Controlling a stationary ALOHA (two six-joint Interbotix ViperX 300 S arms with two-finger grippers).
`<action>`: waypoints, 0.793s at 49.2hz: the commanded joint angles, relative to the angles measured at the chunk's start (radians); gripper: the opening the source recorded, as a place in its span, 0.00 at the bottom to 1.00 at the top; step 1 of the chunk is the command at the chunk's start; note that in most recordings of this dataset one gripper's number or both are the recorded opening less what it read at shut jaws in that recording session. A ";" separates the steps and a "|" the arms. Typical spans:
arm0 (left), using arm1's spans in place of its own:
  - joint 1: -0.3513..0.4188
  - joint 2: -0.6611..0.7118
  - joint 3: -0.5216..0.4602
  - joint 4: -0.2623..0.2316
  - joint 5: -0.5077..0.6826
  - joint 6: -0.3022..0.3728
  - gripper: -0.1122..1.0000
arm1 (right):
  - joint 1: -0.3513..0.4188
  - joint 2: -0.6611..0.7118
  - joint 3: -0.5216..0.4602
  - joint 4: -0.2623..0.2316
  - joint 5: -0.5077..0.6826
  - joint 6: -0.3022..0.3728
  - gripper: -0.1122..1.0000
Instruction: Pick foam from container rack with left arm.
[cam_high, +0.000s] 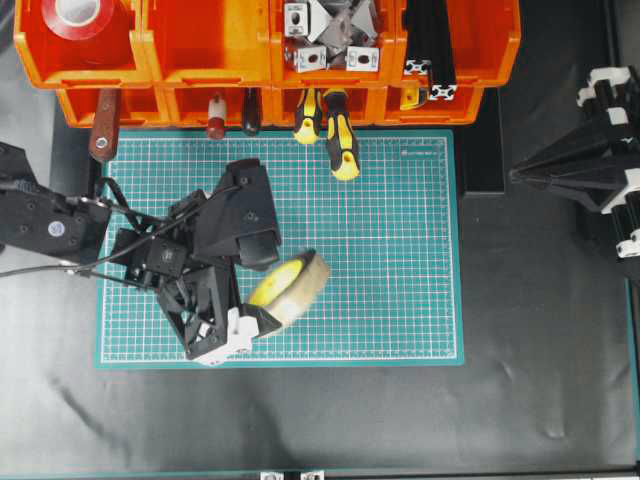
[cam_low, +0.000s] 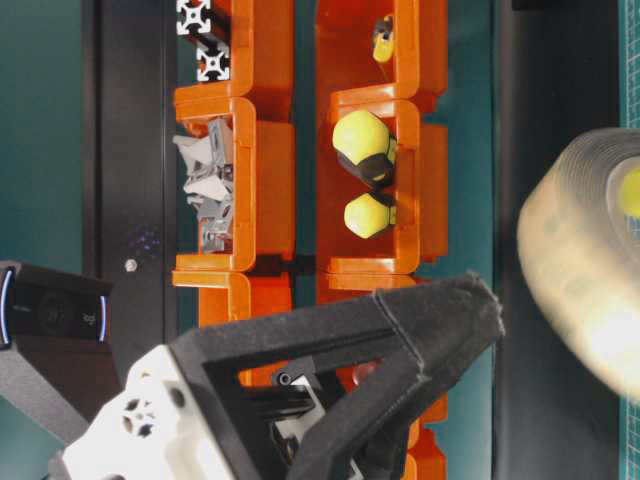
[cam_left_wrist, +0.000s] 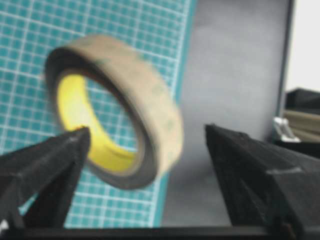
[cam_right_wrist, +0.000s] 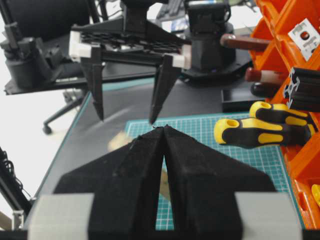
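Note:
The foam (cam_high: 290, 285), a roll with a cream outer band and a yellow inner liner, is blurred over the lower middle of the green mat, between the fingers of my left gripper (cam_high: 268, 290). In the left wrist view the foam (cam_left_wrist: 150, 110) stands on edge and tilted, and my left gripper (cam_left_wrist: 146, 131) is open wide around it, its right finger well apart from the roll. The orange container rack (cam_high: 145, 50) runs along the back edge. My right gripper (cam_high: 515, 172) hangs at the far right, shut, its tips (cam_right_wrist: 164, 129) meeting with nothing between them.
The green cutting mat (cam_high: 400, 250) lies on a black table. A red tape roll (cam_high: 80, 15) sits in the rack's left upper bin, with metal brackets (cam_high: 330, 30) and black extrusions (cam_high: 430, 50) further right. Yellow-black screwdriver handles (cam_high: 340, 140) and a wooden handle (cam_high: 103, 125) stick out of the lower bins.

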 joint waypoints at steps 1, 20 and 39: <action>0.009 -0.023 -0.015 0.003 0.015 0.011 0.92 | 0.005 0.006 -0.035 0.002 -0.002 0.000 0.10; 0.009 -0.121 -0.012 0.003 0.017 0.020 0.92 | 0.006 0.006 -0.037 0.002 -0.005 0.000 0.10; -0.009 -0.399 0.014 0.003 0.011 0.256 0.90 | 0.006 0.006 -0.035 0.002 0.000 -0.002 0.10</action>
